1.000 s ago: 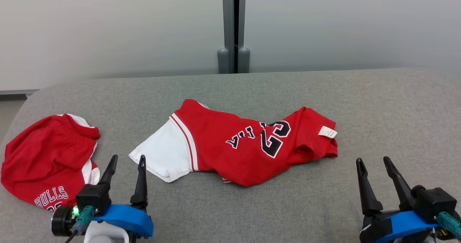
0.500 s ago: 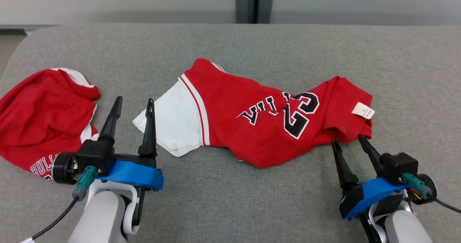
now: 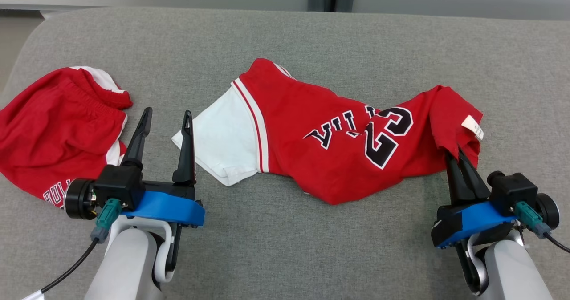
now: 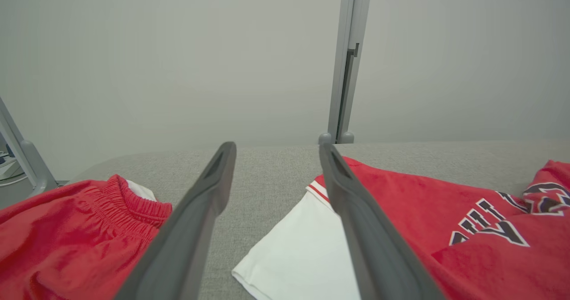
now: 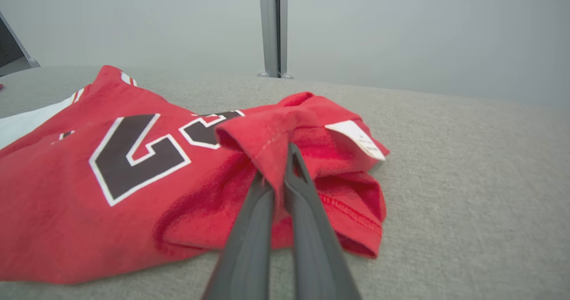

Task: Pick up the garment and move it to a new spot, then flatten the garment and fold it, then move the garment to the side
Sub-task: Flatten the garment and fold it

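On the grey pad (image 3: 285, 255), the red shirt (image 3: 329, 157) lies crumpled across the middle, with its white sleeve (image 3: 218, 139) toward the robot's left and its labelled end toward the right. The right gripper (image 3: 458, 154) has both fingers clamped together on a raised fold of red cloth just beside the white label (image 3: 472, 126). The right wrist view shows that fold pinched between them and tenting upward. The left gripper (image 3: 167, 113) has its fingers spread apart and holds nothing. It hovers near the white sleeve, while a pair of red shorts (image 3: 58, 126) lies further left, apart from the shirt. The step in hand appears to be the pick-up. The pinch looks thin and near an edge, so a slow lift would be wise, with a watch for cloth sliding out. The left gripper would do best to take the sleeve end, well clear of the shorts. The shirt then rises by both ends and hangs spread rather than bunched. It should be carried high enough that the sagging middle clears the pad.
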`<state>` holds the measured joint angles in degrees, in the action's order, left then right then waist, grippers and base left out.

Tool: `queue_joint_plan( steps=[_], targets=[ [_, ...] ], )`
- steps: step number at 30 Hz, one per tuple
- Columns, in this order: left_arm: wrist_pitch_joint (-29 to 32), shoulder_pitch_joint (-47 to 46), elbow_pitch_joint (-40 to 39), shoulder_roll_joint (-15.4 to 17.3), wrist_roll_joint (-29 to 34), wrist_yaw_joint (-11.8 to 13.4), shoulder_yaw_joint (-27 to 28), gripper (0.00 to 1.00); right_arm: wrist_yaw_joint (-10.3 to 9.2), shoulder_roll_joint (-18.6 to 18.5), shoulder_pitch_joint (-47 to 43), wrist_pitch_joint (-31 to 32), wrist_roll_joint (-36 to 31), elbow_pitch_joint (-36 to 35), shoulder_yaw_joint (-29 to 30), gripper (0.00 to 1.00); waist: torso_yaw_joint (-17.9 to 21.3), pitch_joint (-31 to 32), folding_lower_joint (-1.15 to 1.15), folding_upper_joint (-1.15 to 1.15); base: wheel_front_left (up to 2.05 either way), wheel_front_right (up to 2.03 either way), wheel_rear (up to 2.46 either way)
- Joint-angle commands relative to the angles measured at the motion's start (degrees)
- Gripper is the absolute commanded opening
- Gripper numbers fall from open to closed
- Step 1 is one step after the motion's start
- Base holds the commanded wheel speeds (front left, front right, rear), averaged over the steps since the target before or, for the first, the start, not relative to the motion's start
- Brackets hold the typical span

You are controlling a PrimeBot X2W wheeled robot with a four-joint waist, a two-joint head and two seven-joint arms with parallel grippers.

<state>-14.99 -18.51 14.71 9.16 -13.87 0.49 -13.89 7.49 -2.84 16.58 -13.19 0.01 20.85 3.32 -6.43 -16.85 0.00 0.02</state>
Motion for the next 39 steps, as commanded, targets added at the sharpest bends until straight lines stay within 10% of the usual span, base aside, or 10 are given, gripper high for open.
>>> queue_joint_plan(
  steps=[1, 19, 27, 39],
  targets=[
    [-0.28, 0.47, -0.21, 0.03, 0.40, -0.13, 0.16, 1.00, 0.01, -0.12, -1.24, -0.36, -0.37, -0.80, -0.16, 0.00, 0.42, 0.28, 0.00, -0.02, 0.00, 0.00, 0.00],
    [-0.28, 0.74, -1.38, -0.06, 2.12, -0.25, 1.83, 1.00, 0.01, -4.62, -2.28, 9.22, 1.05, -38.17, -4.27, 0.00, 3.70, 1.26, 0.00, -0.02, 0.00, 0.00, 0.00],
    [-0.28, -2.29, -2.44, -1.77, 3.27, -1.15, 0.65, 1.00, 0.01, -8.55, 8.82, 12.33, 3.69, -30.99, -4.18, 0.00, 0.04, -2.67, 0.00, -0.02, 0.00, 0.00, 0.00],
    [-0.28, -5.88, -3.38, -4.70, 4.66, -2.32, -0.45, 1.00, 0.01, -12.78, 22.27, 8.94, 5.78, -2.50, -1.88, 0.00, -5.56, -8.44, 0.00, -0.02, 0.00, 0.00, 0.00]
  ],
)
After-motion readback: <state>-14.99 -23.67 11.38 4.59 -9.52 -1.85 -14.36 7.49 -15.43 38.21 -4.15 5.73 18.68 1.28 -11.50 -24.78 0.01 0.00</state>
